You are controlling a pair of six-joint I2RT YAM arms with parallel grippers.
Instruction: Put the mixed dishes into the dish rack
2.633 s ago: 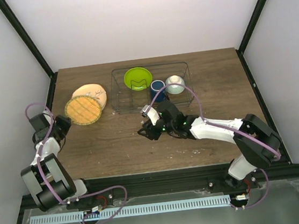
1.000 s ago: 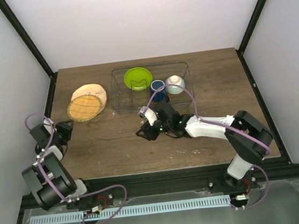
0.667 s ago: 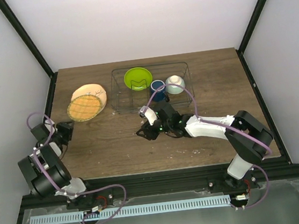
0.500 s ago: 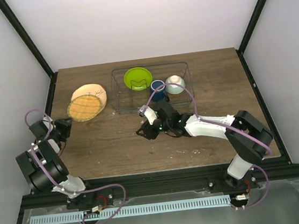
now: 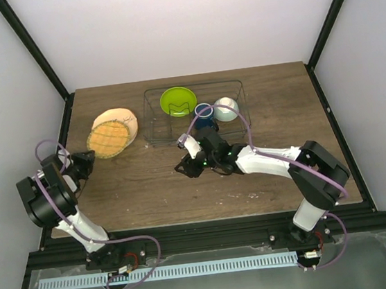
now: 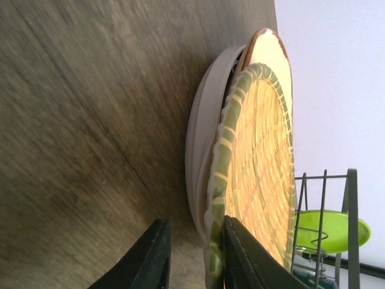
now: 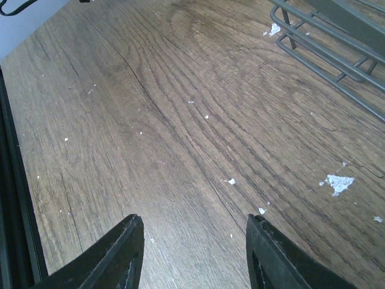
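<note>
While both arms reach over the table (image 5: 149, 191), we note the dish rack (image 5: 159, 124) at upper centre. It holds the lime-green plate (image 5: 177, 101), pale mint bowl (image 5: 226, 108) and small dark blue mug (image 5: 203, 112). At upper left, the tan woven-look plate (image 5: 107, 140) overlaps the beige patterned plate (image 5: 121, 118). The left gripper (image 6: 197, 226) has narrow jaws straddling the woven rim, with a gap on one side. The right gripper (image 7: 194, 223) has wide jaws, empty.

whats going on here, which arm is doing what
The dish rack already holds the lime-green plate, blue mug and mint bowl. The left gripper has its open jaws either side of the rim of the tan woven plate, which lies on the beige plate, left of the rack. The right gripper hangs open and empty over the table.
</note>
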